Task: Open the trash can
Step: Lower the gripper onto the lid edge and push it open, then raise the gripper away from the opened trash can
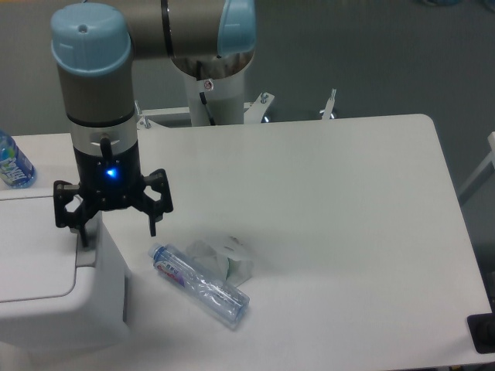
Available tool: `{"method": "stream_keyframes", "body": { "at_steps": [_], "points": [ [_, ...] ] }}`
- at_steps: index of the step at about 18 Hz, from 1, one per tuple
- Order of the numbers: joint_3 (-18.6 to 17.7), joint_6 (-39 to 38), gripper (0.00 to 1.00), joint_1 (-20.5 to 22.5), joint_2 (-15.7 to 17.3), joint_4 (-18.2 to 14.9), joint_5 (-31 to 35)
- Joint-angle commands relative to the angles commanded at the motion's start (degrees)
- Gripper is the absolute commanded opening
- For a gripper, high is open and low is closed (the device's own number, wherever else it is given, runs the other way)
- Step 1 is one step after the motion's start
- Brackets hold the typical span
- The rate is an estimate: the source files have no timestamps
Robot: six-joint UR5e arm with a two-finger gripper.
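Observation:
The trash can is a large boxy white bin at the lower left, partly cut off by the frame edge. Its flat white lid lies down. A narrow dark strip shows on the side facing the table's middle. My gripper points down over the bin's right rear corner, open and empty. One fingertip is over the lid's right edge. The other fingertip hangs past the bin's side, above the table. I cannot tell whether a finger touches the lid.
A clear plastic bottle with a blue cap lies on the white table just right of the bin. A crumpled clear and white piece sits against it. Another bottle is at the far left edge.

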Motion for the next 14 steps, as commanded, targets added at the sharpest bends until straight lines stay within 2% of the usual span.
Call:
{"method": "stream_keyframes", "body": {
  "at_steps": [14],
  "points": [
    [0.0, 0.09, 1.0, 0.53, -0.09, -0.09, 0.0]
  ]
}}
